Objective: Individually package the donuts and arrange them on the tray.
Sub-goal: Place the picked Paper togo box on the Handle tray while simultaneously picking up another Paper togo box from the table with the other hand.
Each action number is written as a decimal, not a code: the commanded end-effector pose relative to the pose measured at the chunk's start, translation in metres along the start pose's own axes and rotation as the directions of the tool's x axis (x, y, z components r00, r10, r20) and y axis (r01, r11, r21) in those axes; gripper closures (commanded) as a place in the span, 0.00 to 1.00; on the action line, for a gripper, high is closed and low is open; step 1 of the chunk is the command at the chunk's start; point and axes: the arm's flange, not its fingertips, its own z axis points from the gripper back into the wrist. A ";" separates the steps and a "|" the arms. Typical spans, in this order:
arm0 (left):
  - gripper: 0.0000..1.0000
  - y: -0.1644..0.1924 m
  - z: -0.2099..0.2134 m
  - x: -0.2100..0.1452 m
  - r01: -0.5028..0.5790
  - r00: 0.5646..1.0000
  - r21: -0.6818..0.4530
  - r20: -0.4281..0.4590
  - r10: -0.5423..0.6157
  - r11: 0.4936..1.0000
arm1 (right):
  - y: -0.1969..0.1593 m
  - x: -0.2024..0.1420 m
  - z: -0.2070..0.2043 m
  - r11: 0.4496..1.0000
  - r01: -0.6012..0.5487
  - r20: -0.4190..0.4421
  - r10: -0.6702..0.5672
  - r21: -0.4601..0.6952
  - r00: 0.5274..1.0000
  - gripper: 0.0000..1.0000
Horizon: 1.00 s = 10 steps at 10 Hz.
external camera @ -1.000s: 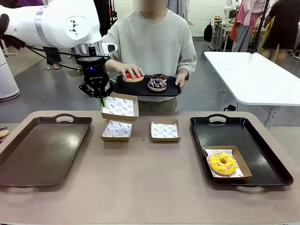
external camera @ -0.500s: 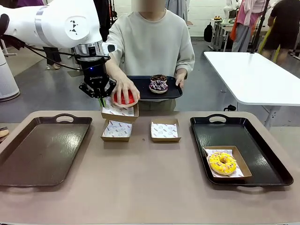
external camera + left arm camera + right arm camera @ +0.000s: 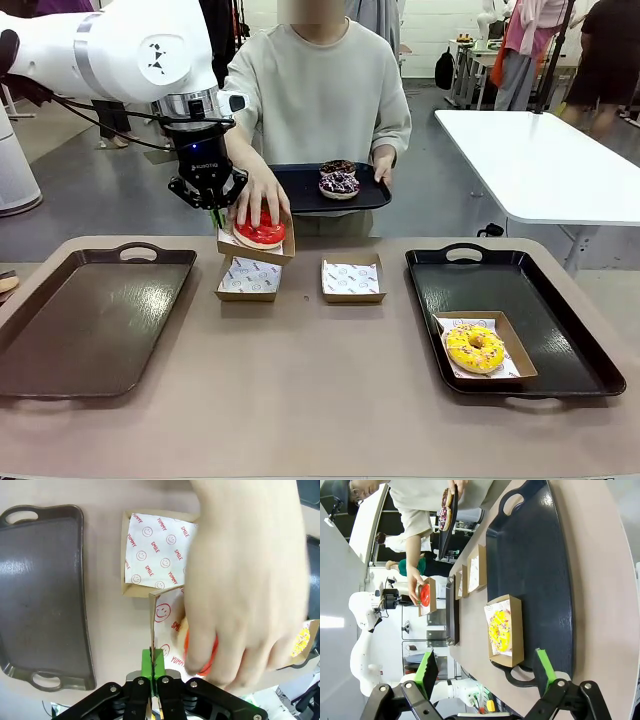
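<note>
Two words, "YUMMY" and "SMILE", on box liner (image 3: 150, 555); left jaws pinch raised box (image 3: 252, 254) wall; right jaws wide.

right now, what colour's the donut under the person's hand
The donut is glossy red; front view.

The light is bright and even, falling from above. In the front view the left tray (image 3: 90, 320) carries a broad pale glare, the right tray (image 3: 565, 345) a weaker sheen, and shadows on the counter (image 3: 320, 390) are soft and short. In the left wrist view the person's hand (image 3: 245, 580) is smeared and out of focus near the lens, while the box (image 3: 165, 612) print is sharp. The right wrist view bends straight edges toward its borders.
</note>
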 end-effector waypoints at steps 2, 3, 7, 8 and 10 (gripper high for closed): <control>1.00 0.003 0.001 -0.005 0.000 1.000 -0.011 0.007 0.000 1.000 | 0.001 -0.001 0.001 1.000 0.000 -0.002 0.000 0.004 1.000 0.00; 1.00 0.003 0.001 -0.005 0.000 1.000 -0.011 0.007 0.000 1.000 | 0.001 -0.001 0.001 1.000 0.000 -0.002 0.000 0.004 1.000 0.00; 1.00 0.003 0.001 -0.005 0.000 1.000 -0.011 0.007 0.000 1.000 | 0.001 -0.001 0.001 1.000 0.000 -0.002 0.000 0.004 1.000 0.00; 1.00 0.003 0.001 -0.005 0.000 1.000 -0.011 0.007 0.000 1.000 | 0.001 -0.001 0.001 1.000 0.000 -0.002 0.000 0.004 1.000 0.00; 0.99 0.000 0.000 0.000 0.000 1.000 0.000 0.000 0.000 1.000 | 0.000 0.000 0.000 1.000 0.000 0.000 0.000 0.000 1.000 0.00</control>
